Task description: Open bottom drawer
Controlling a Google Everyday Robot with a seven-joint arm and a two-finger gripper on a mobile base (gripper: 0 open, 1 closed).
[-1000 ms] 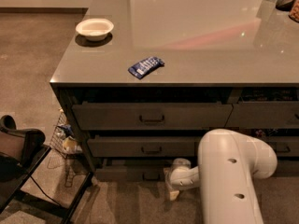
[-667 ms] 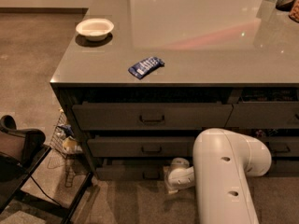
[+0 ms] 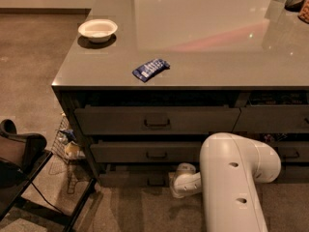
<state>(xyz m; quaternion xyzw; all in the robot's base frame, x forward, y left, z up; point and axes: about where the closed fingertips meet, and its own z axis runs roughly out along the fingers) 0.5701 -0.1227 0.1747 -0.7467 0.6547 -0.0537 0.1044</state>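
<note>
Where the flat grey-brown bottom drawer (image 3: 126, 179) meets the floor, end effector (image 3: 173, 181) sits (rounded, white) | grip: cannot tell

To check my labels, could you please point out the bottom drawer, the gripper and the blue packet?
bottom drawer (image 3: 125, 179): camera view, left part of its flat front.
gripper (image 3: 174, 182): camera view, its white end, low against that drawer's front.
blue packet (image 3: 150, 69): camera view, its middle.

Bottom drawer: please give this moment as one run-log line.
gripper: low, beside handle | bottom drawer: looks shut | pull: not yet done
</note>
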